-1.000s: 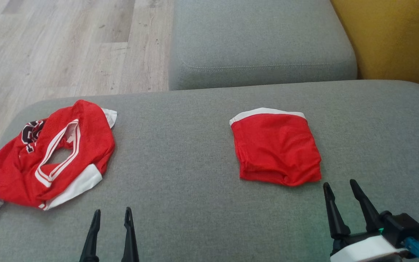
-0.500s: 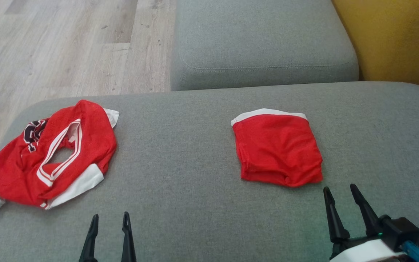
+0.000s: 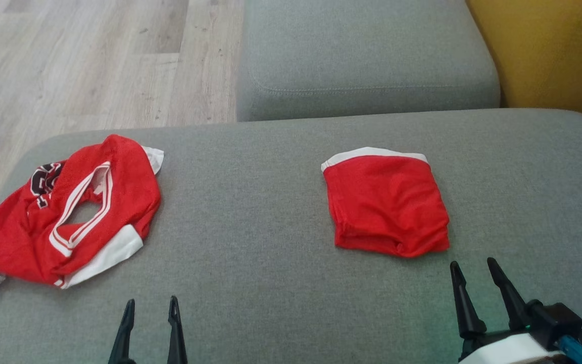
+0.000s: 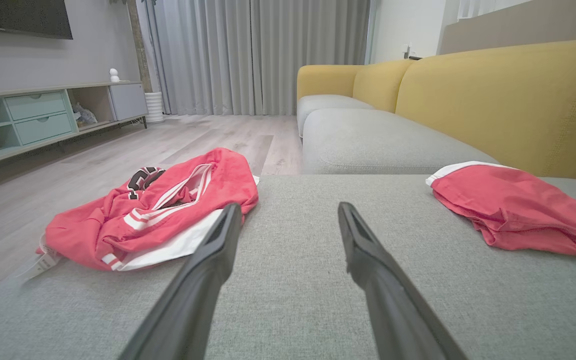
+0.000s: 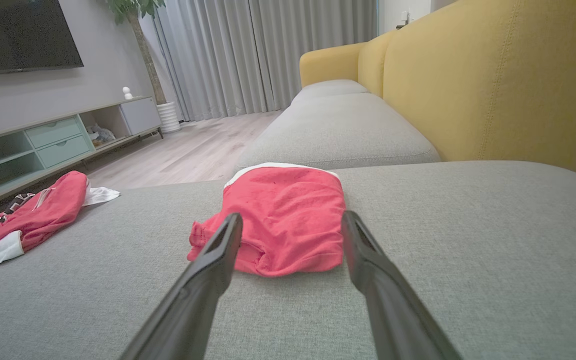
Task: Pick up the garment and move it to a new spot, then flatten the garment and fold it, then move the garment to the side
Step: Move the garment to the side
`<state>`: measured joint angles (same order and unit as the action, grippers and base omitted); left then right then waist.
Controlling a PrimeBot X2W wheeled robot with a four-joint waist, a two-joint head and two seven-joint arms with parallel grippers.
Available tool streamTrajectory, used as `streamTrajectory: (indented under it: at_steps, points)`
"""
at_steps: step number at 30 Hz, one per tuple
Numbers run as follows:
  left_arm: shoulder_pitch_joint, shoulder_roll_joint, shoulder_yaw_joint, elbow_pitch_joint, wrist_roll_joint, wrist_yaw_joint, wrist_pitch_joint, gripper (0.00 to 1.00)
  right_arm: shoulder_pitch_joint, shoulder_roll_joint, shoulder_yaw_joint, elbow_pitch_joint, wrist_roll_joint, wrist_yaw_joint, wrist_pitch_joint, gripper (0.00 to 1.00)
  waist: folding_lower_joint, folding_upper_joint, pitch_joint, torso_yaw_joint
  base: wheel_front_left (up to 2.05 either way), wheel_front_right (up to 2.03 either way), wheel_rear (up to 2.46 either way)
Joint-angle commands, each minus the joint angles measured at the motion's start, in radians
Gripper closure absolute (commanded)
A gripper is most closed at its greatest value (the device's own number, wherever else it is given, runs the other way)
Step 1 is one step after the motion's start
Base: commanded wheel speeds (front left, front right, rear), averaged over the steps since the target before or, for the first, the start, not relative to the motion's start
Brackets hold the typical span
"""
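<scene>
A crumpled red jersey [image 3: 68, 212] with white stripes and a dark logo lies at the left end of the grey sofa seat [image 3: 250, 222]; the left wrist view has it [image 4: 153, 210] ahead and left of the fingers. A folded red garment [image 3: 387, 205] with a white edge rests right of centre, and in the right wrist view it [image 5: 283, 220] lies just beyond the fingertips. My left gripper [image 3: 150, 306] is open low in the head view, away from both garments. My right gripper [image 3: 473, 266] is open, just short of the folded garment's near right corner. Both hold nothing.
A second grey seat cushion [image 3: 367, 55] lies beyond the one in front. The yellow sofa back [image 3: 548, 50] rises at the right. Wooden floor [image 3: 84, 60] runs past the seat's left edge. A low TV cabinet [image 4: 43, 115] stands across the room.
The head camera has shifted a little, so the whole scene sits slightly higher. My left gripper has drawn back toward the bottom edge. The garments have not moved.
</scene>
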<state>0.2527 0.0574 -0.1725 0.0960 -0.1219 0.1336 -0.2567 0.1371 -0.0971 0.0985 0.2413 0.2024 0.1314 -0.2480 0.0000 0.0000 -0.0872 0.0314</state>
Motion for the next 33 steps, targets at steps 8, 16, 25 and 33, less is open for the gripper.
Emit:
streamTrajectory:
  at_steps: [8,16,25,33]
  points:
    - [-0.055,-0.007,0.022,-0.034,0.006,0.015,-0.005,0.00,-0.074,-0.008,0.018,-0.010,-0.018,-0.001,-0.014,0.00,0.0000,0.0000,0.042,-0.002,0.00,0.00,0.00]
    - [-0.108,-0.007,-0.014,-0.059,0.012,0.029,-0.005,0.00,-0.253,-0.002,-0.016,0.123,-0.042,-0.001,-0.014,0.00,0.0000,0.0000,0.155,0.023,0.00,0.00,0.00]
    - [-0.178,-0.007,-0.062,-0.055,0.025,0.042,-0.005,0.00,-0.534,-0.064,-0.048,0.405,-0.035,-0.001,0.097,0.00,0.0000,0.0000,0.246,0.066,0.00,0.00,0.00]
    - [-0.204,-0.007,-0.082,-0.047,0.019,0.053,-0.005,0.00,-0.644,-0.083,-0.124,0.613,-0.077,-0.001,0.213,0.01,0.0000,0.0000,0.268,0.082,0.00,0.00,0.00]
